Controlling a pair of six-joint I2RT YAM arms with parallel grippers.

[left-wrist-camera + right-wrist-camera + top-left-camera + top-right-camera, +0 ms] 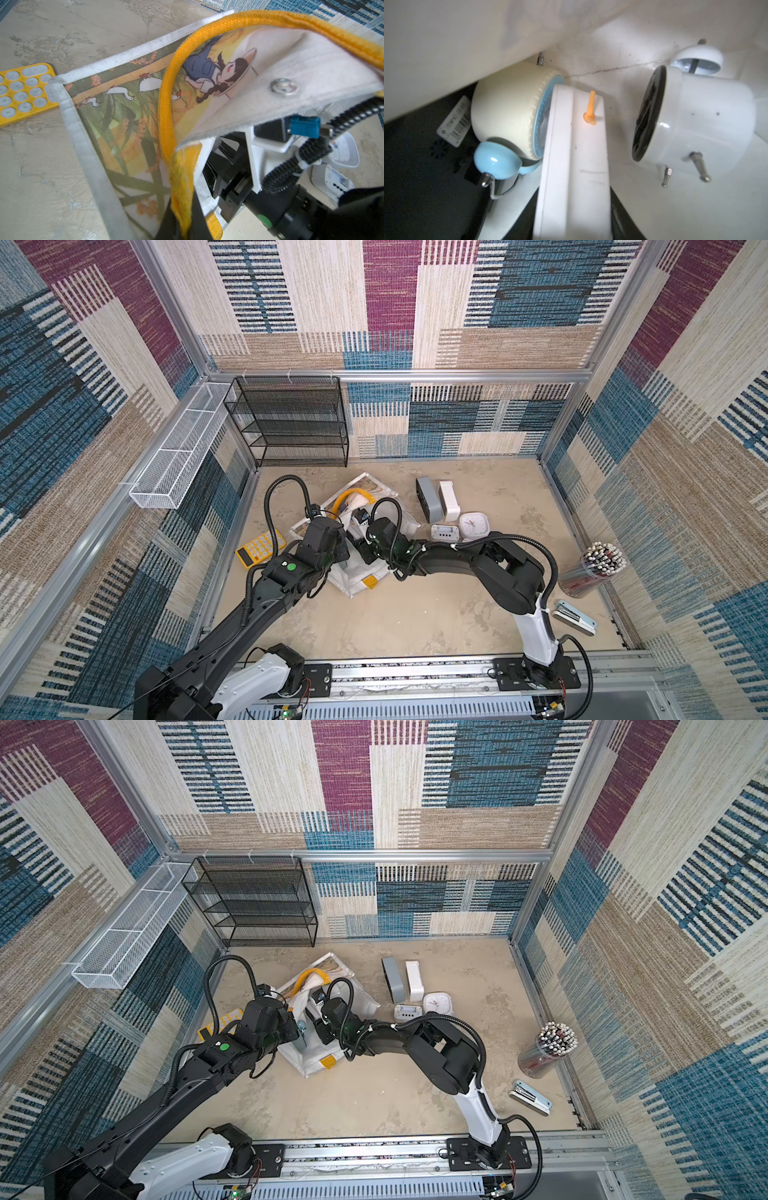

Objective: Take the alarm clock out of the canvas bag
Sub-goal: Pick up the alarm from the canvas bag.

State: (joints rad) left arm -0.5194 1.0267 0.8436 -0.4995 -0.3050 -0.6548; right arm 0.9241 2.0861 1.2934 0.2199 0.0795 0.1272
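Observation:
The canvas bag [360, 580] lies on the table left of centre, white with yellow handles and a printed picture [116, 108]. My left gripper [185, 225] is shut on a yellow handle patch at the bag's mouth and holds that edge lifted. My right gripper [572, 212] reaches inside the bag and is shut on a white box-shaped alarm clock [571, 158] with an orange tab. Beside it inside the bag lie a cream and blue twin-bell clock [504, 108] and a white round clock [708, 124] with a black face. In both top views the arms and fabric hide the bag's contents.
Right of the bag stand a grey clock [428, 497], a white clock [449, 499], a small digital clock [444, 532] and a square white clock [473, 526]. A yellow calculator [261, 551] lies left. A pencil jar [592, 570], a stapler [575, 616], a black mesh shelf [291, 423] and a wire basket [178, 456] line the edges.

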